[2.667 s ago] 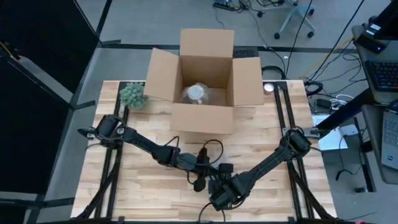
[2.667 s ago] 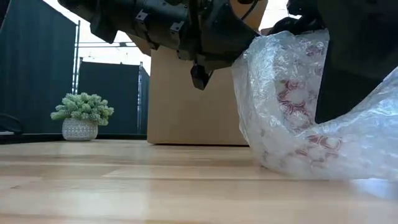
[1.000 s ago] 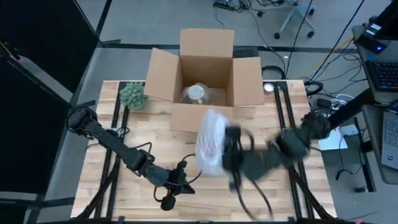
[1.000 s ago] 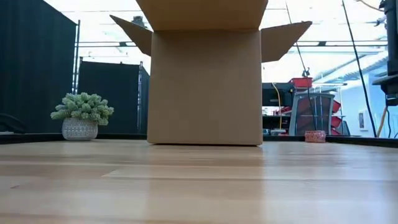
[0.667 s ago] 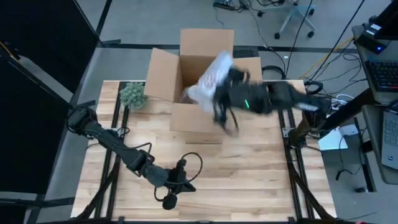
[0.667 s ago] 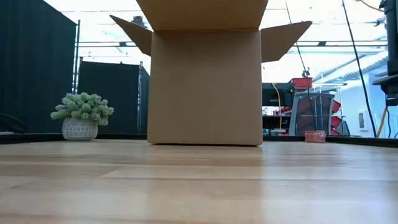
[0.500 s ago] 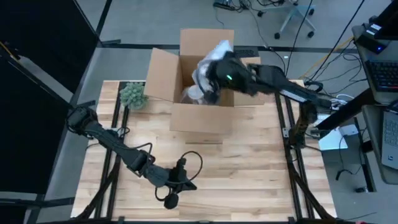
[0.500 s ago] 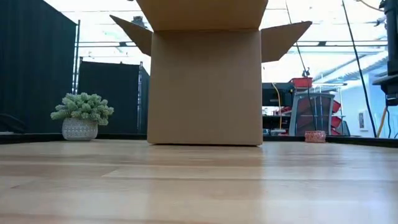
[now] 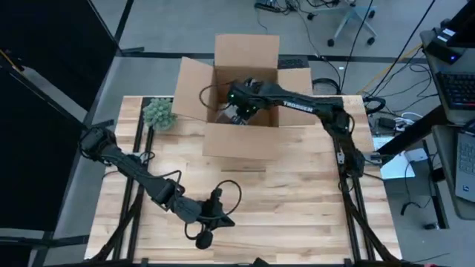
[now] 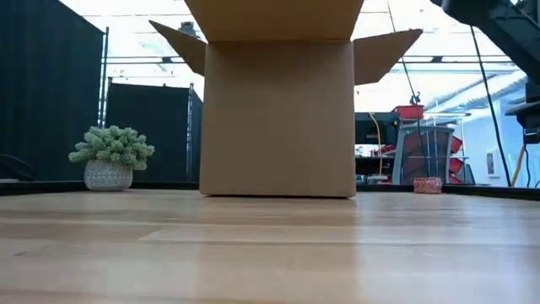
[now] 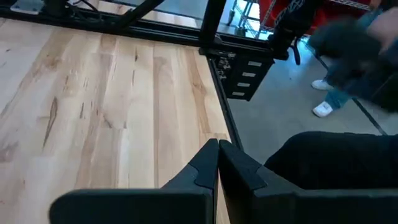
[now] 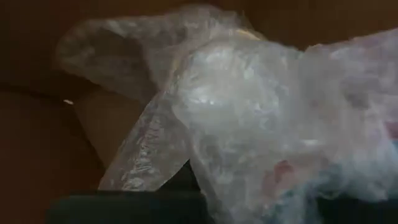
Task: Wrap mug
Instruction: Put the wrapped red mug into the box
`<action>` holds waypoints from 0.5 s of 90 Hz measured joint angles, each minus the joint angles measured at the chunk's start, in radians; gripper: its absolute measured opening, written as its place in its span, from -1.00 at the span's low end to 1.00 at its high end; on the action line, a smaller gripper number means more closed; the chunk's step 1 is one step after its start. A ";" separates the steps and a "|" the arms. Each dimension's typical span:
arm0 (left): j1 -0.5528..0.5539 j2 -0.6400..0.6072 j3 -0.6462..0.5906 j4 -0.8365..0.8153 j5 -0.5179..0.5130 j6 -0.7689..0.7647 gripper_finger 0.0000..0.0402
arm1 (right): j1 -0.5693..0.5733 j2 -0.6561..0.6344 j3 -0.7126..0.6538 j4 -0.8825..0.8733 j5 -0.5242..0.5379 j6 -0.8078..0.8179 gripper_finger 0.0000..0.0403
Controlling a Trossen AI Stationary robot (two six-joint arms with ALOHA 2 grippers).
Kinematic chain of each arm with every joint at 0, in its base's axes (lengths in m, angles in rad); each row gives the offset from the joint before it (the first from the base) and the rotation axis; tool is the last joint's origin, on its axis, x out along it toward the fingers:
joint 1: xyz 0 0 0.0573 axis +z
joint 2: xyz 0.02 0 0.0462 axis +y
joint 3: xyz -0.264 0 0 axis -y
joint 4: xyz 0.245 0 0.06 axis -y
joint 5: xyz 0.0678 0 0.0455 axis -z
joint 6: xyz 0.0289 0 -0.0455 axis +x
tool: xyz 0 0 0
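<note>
Two arms are seen from above: the right jaws have been carried, within the last few seconds, from the near middle of the counter up and into the open cardboard box at the far edge. The bubble-wrapped mug, lifted off the counter with them, now lies directly ahead of those jaws inside the box, pressed against another wrapped bundle beyond it. Whether the right jaws are spread or are pinching the wrap cannot be told, since the fingers are hidden by the plastic. The left jaws are pressed together, holding nothing, and have been drawn back to the near edge of the counter. The wrapping itself is judged finished; only release of the bundle and withdrawal from the box appear to be left.
</note>
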 joint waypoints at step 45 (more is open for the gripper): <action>0.000 0.000 0.000 0.000 0.000 0.006 -1.00 | 0.003 0.042 -0.002 0.052 -0.070 0.139 -0.37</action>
